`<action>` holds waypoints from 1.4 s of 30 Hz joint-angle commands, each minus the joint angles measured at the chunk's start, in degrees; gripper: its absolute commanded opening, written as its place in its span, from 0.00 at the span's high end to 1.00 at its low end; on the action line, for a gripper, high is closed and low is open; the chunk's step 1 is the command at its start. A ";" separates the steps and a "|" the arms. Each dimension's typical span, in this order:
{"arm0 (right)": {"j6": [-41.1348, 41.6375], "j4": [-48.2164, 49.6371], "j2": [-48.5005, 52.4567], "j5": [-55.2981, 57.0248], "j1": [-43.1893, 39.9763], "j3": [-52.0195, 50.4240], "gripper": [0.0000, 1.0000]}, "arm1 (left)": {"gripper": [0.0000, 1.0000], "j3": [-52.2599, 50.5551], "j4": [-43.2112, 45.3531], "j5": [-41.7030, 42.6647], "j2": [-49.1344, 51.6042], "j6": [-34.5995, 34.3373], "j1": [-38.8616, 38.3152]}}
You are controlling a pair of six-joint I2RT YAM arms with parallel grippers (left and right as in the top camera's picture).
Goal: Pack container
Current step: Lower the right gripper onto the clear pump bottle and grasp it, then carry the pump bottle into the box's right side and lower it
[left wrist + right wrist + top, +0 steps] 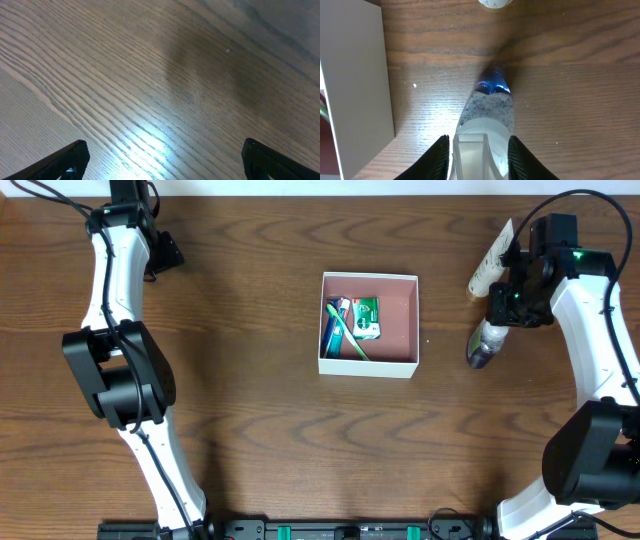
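The container (400, 320) is a small square white-walled box with a pink-brown inside, at the table's middle. It holds a green packet (366, 318) and a blue-green toothbrush (334, 330). Its white wall shows at the left of the right wrist view (355, 75). My right gripper (510, 302) is to the right of the container. Its fingers (479, 155) are closing on the cap end of a clear bottle (487, 107) with dark specks and a blue base, which slants down to the table (484, 346). My left gripper (160, 252) is open and empty (165, 160) over bare wood at the far left.
A white tube (492, 265) stands upright at the far right, just beyond the right gripper; its round end shows at the top of the right wrist view (495, 2). The table (250, 400) is dark wood.
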 commanded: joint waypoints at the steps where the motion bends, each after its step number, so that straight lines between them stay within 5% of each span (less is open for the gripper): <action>1: 0.39 0.04 -0.61 -0.48 -0.22 -0.33 0.71 | 0.02 1.16 -0.17 -0.72 -2.23 -0.11 0.13; 9: 2.10 -2.08 -0.76 -3.98 -0.20 4.57 0.79 | 0.02 1.16 -0.17 -0.70 -2.23 -0.11 0.13; 24: 6.25 -16.87 -0.79 -16.57 3.41 35.89 0.81 | 0.02 1.16 -0.17 -0.72 -2.23 -0.11 0.13; 42: 13.40 -10.27 2.05 -4.87 19.56 37.70 0.79 | 0.02 1.16 -0.17 -0.72 -2.23 -0.11 0.13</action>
